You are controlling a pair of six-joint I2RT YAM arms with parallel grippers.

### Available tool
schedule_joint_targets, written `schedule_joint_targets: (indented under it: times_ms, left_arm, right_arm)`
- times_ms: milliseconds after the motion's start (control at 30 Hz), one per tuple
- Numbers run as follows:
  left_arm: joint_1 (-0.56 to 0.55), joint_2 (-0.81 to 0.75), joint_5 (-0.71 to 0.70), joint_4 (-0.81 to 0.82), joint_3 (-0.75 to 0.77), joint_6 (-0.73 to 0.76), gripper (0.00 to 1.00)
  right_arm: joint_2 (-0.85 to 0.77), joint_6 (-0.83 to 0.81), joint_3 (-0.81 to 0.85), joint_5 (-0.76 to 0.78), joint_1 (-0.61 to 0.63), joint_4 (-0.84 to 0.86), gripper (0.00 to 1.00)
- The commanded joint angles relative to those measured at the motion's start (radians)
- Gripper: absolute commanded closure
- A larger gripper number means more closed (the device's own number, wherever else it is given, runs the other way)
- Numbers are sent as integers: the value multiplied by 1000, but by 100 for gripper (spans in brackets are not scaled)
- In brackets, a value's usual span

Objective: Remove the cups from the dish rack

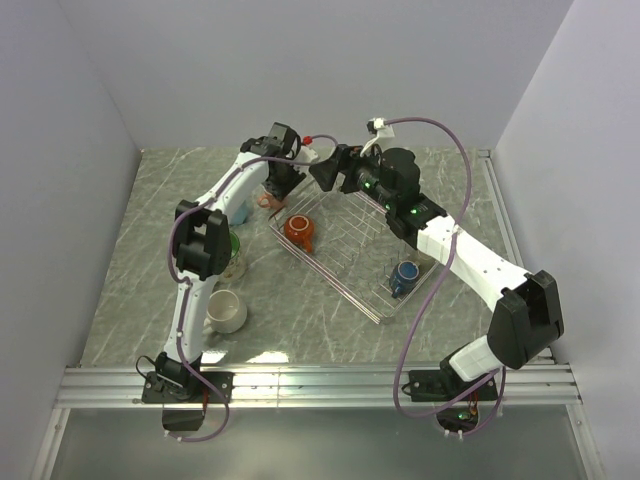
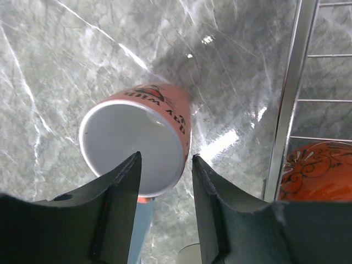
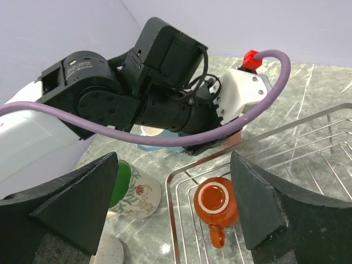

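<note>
Grey marbled surface (image 1: pixel 140 230) between pale walls (image 1: pixel 300 70); both arms reach toward the far-left corner of the shallow silver wire dish rack (image 1: pixel 345 245).

My left gripper (image 2: pixel 166 159) is spread apart and holds nothing. One finger hangs over the white inside of the small pinkish-orange ceramic mug (image 2: pixel 137 143), the other just outside its wall, so the near-right part of the rim sits between them. That mug is on the surface, just outside the rack's left rim, mouth toward my wrist camera. The light blue mug (image 2: pixel 142 228) is close beside it.

My right gripper (image 3: pixel 173 162) is also wide apart and empty. It hovers above the same rack corner, very near the left wrist.

Two cups remain in the rack: the orange-red mug (image 1: pixel 299 230) at the far-left end, mouth down, and the dark blue mug (image 1: pixel 405 274) toward the near-right end. The plain white mug (image 1: pixel 226 312) and the large cream floral mug with green inside (image 3: pixel 137 190) stand on the surface to the left.

I judge this to be the release of the pinkish mug. To do it well I'd raise the left wrist straight up, fingers kept apart, so neither pad catches the rim and tips the mug into its blue neighbour. I'd clear the rack wire before swinging sideways. The right arm should wait until the left wrist is out of its path. After that the orange-red mug looks the easiest pick, taken by the handle from above.
</note>
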Motion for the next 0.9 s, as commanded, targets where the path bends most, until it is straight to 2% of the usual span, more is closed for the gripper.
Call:
schedule_joint_targets:
  times_ms: [0, 133, 233, 400, 467, 600, 633, 667, 700, 867]
  left_arm:
    - [-4, -74, -5, 27, 29, 19, 53]
    - [-4, -92, -12, 40, 50, 10, 52]
    - [-4, -120, -19, 61, 69, -10, 47]
    - [2, -230, -16, 155, 32, -73, 37]
    - [17, -270, 17, 164, 15, -113, 34]
    - [80, -316, 119, 127, 41, -194, 27]
    - [110, -328, 143, 120, 32, -207, 21]
    - [126, -354, 174, 118, 21, -225, 20]
    - [140, -370, 183, 118, -6, -231, 3]
    - [220, -475, 177, 152, -127, -248, 1]
  right_arm:
    - [-12, -30, 25, 4, 1, 1, 11]
    - [-16, -47, 37, 28, 3, -33, 11]
    - [-19, -74, 51, 99, 23, -93, 12]
    - [22, -244, 120, 376, 172, -269, 13]
    - [80, -240, 160, 410, 193, -343, 13]
    - [151, -173, 188, 369, 196, -453, 18]
    - [177, -165, 191, 357, 197, -466, 19]
    - [191, -149, 194, 345, 196, -479, 20]
    - [218, -145, 204, 332, 197, -508, 21]
    - [291, -149, 226, 199, 197, -553, 29]
